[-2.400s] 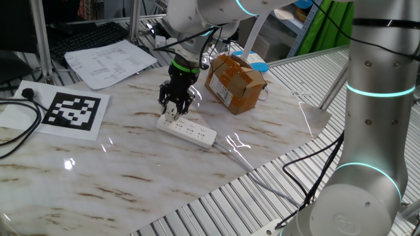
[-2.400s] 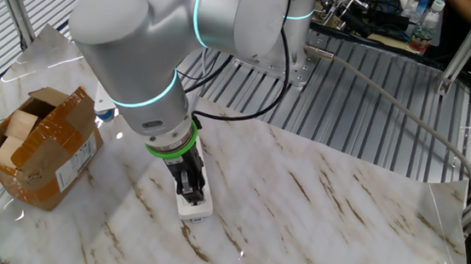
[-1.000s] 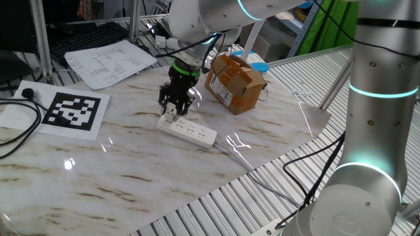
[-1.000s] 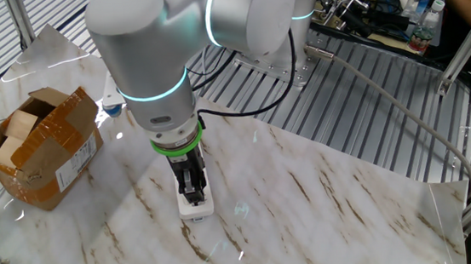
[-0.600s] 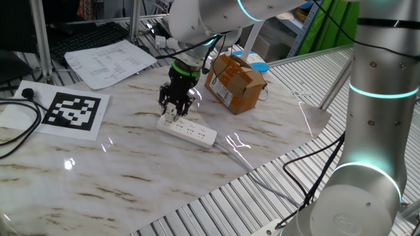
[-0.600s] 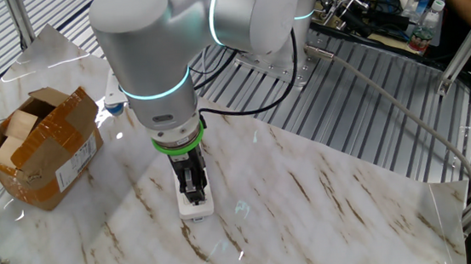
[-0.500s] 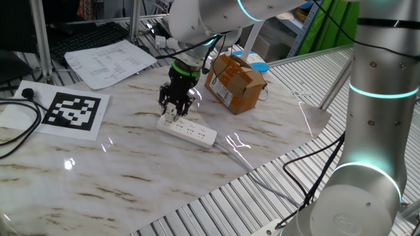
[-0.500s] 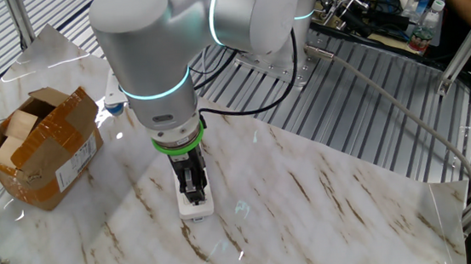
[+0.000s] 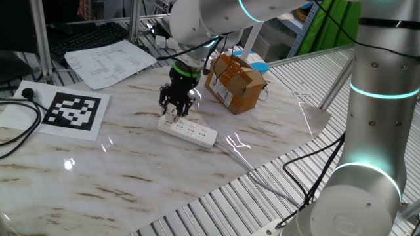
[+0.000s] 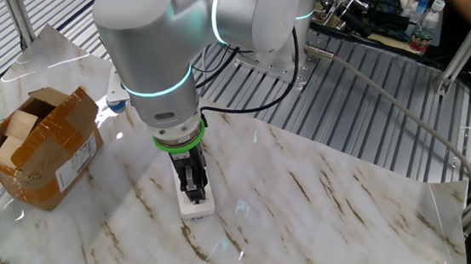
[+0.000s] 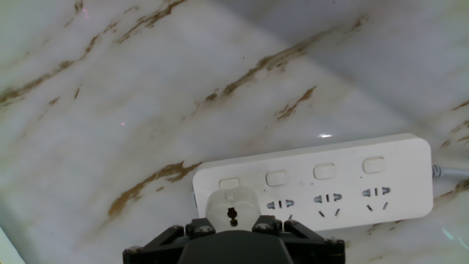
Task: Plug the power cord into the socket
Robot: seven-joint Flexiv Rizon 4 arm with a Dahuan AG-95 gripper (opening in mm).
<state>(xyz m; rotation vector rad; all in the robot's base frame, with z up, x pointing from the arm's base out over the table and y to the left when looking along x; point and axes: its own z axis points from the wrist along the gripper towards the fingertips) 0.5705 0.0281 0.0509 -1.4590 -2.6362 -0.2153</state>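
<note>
The socket is a long white power strip [image 11: 352, 183] lying flat on the marble table, also in one fixed view [image 9: 195, 133] and in the other fixed view [image 10: 198, 207]. The power cord is a small round white plug piece [image 11: 232, 207] with a dark mark. It sits between my fingers, over the strip's leftmost outlet. My gripper [image 11: 232, 220] is shut on it, pointing straight down at the strip's end [image 9: 172, 113] [image 10: 191, 185]. The plug hides that outlet, so I cannot tell how deep the plug sits.
A brown cardboard box [image 9: 235, 81] stands just behind the strip. A marker sheet [image 9: 70, 111], a black cable [image 9: 16, 141] and papers [image 9: 108, 61] lie at the left. The strip's thin pale cable [image 9: 237, 155] runs off toward the table's edge.
The arm's upper joints have turned a little. The gripper has stayed over the strip's end, still holding the plug.
</note>
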